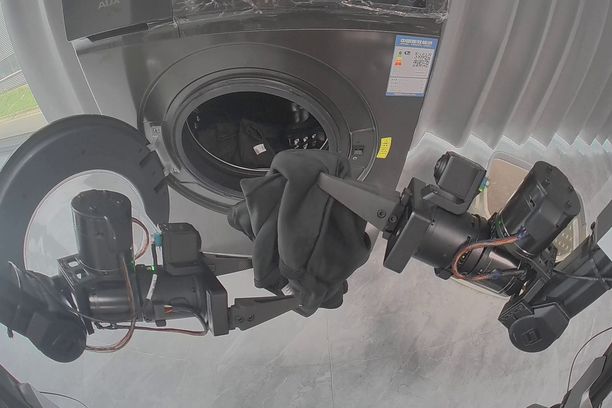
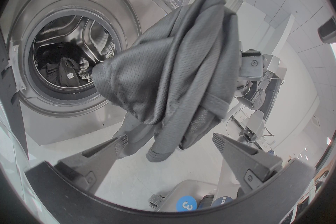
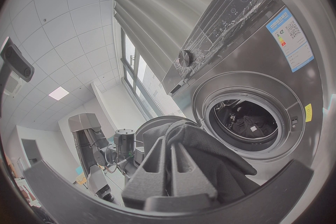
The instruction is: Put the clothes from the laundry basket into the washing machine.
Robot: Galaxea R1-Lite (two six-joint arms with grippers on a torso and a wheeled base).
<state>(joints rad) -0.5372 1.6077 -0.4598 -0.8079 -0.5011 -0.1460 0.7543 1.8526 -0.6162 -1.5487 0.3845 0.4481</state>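
The right pincer (image 1: 324, 178) grips the garment (image 1: 299, 231), which hangs just in front of the drum (image 1: 255, 129) mouth. The left pincer (image 2: 168, 139) is open under the hem. The drum lies straight ahead.

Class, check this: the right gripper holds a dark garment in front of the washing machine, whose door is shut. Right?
No: the door is open, swung aside, as the head view shows. The right gripper does hold the dark garment before the washing machine.
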